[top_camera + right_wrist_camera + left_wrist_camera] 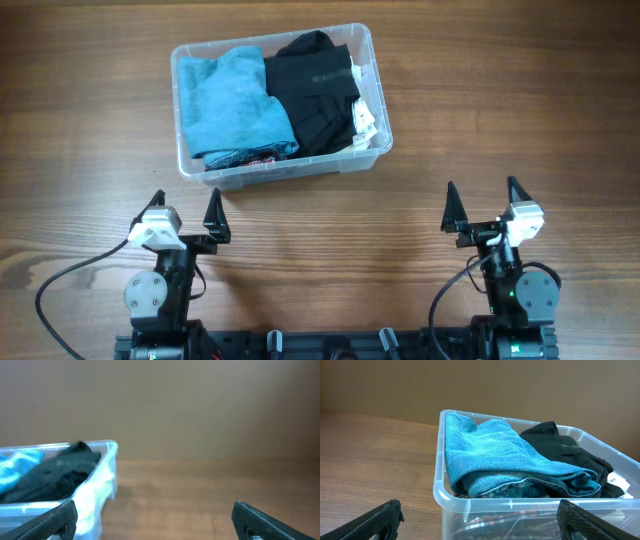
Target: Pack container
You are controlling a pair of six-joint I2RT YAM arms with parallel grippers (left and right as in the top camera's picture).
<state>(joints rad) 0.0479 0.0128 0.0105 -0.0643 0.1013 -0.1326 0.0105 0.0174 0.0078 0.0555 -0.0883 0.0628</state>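
The container (290,172) sits on the far half of the worktop (520,100), turned a little askew and nearer the left arm than the right. It reads as already filled. A teal garment (232,100) is folded into its left half and a black garment (315,92) into its right, laid side by side so that each takes its own share of the floor. Both rise to about rim height and nothing hangs over the edge. A darker patterned piece (250,157) shows under the teal one at the container's near wall, which suggests stacking to save room. A small white tag or slip (365,122) lies at the container's right wall beside the black cloth.

The left end effector (186,210) rests just short of the container's near wall, with its jaws spread wide and nothing between them. The right end effector (481,205) is also on the near side and off past the container's right corner, equally wide and empty. Only the left looks parked, which fits a packing job judged close to done.

The worktop is dark wood grain, bare all around the container. A plain brown wall (200,405) stands behind the container.
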